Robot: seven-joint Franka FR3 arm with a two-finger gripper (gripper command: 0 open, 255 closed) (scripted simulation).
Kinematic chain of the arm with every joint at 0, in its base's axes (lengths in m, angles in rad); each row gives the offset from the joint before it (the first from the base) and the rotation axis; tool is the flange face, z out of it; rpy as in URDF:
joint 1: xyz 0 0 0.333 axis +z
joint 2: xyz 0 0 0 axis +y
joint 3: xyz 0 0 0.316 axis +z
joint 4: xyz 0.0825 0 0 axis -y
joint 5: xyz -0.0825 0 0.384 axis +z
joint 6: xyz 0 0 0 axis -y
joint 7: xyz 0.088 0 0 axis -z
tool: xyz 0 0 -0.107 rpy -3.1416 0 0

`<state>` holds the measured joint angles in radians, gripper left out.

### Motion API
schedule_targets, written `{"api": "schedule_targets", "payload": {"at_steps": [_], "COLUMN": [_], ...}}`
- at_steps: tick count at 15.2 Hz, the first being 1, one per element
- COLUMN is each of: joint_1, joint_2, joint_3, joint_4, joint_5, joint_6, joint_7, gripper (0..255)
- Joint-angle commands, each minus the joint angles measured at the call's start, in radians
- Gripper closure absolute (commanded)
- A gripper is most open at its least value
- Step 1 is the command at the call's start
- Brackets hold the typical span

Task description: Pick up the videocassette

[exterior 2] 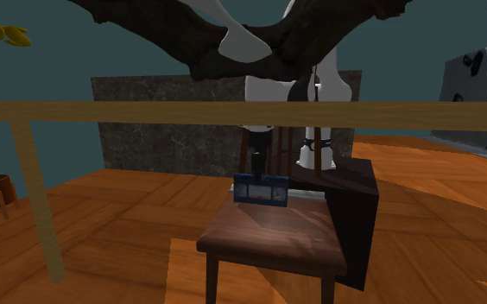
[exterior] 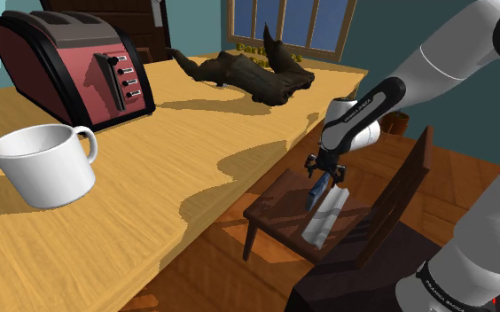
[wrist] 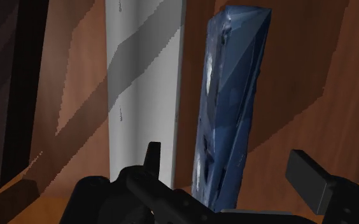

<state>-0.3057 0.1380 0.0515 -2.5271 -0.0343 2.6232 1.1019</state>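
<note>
1. Fingers (wrist: 309, 175): two, black, released and standing apart. We see one on either side of the videocassette's near end, with a gap at each, so nothing is grasped. We judge they are set astride it so that closing will press on its two broad faces.
2. Blue, slab-shaped videocassette (wrist: 232, 95): it stands on its long thin edge on the chair seat, directly under the fingers and off the table. We judge this edge-up pose suits a pinch from above, since the narrow thickness fits between the fingers.
3. Dark wooden chair (exterior 2: 268, 229): it stands just beside the table's edge, with its seat lower than the tabletop. It carries the videocassette, which is why the arm reaches down past the table's rim.
4. Plain white long slab (wrist: 143, 76): it lies along the seat just beside the videocassette, roughly parallel. A strip of bare seat separates the two. In the wrist view one finger shows in front of it, and we judge that finger could catch it on the way down.
5. Light wooden table (exterior: 195, 151): it bears a red toaster (exterior: 71, 66), a white mug (exterior: 44, 164) and a dark gnarled piece of wood (exterior: 248, 75). All are well apart from the videocassette and play no part in this step.
6. Step in hand, as we judge it: closing on the videocassette is not yet done, and a straight lift comes after.
</note>
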Motion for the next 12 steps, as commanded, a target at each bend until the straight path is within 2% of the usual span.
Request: {"api": "schedule_targets", "payload": {"at_steps": [1, 5, 6, 12], "joint_1": [0.002, 0.003, 0.002, 0.003], "joint_2": [0.027, 0.065, 0.064, 0.064], "joint_3": [-0.001, -0.003, -0.004, -0.004], "joint_4": [-0.002, 0.001, 0.000, 0.000], "joint_5": [-0.004, -0.010, -0.010, -0.010], "joint_6": [0.029, 0.064, 0.064, 0.065], "joint_7": [0.007, 0.011, 0.010, 0.011], "gripper": [0, 0, 255, 255]}}
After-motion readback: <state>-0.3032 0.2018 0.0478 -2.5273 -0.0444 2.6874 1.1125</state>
